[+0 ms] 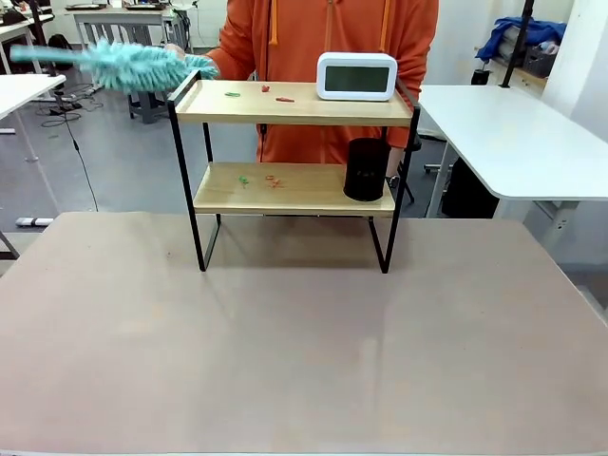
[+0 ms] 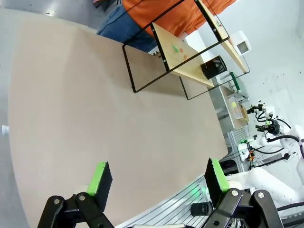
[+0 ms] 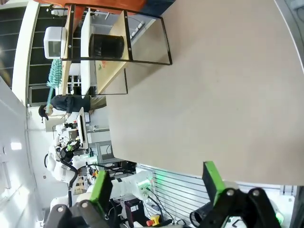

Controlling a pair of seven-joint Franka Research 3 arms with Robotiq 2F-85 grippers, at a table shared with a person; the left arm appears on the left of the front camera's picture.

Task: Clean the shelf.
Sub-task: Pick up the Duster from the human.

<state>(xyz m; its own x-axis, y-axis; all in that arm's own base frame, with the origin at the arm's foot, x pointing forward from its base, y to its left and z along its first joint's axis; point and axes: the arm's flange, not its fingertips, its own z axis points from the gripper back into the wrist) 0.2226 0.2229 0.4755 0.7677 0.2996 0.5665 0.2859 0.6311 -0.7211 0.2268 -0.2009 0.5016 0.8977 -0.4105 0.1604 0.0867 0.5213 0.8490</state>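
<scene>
The shelf (image 1: 294, 112) stands crosswise at the far middle of the surface (image 1: 285, 342), well apart from the left gripper (image 2: 156, 175) and right gripper (image 3: 156, 183), both wide open and empty; the person's duster (image 1: 133, 65) is beside the shelf's left end.

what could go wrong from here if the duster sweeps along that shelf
1. The duster is at the left end of the shelf; a sweep along the top could knock the white clock over or off.
2. The red and green bits up there may just drop onto the lower board or the table.
3. The black cylinder stands near the lower board's right end and could be tipped.
</scene>
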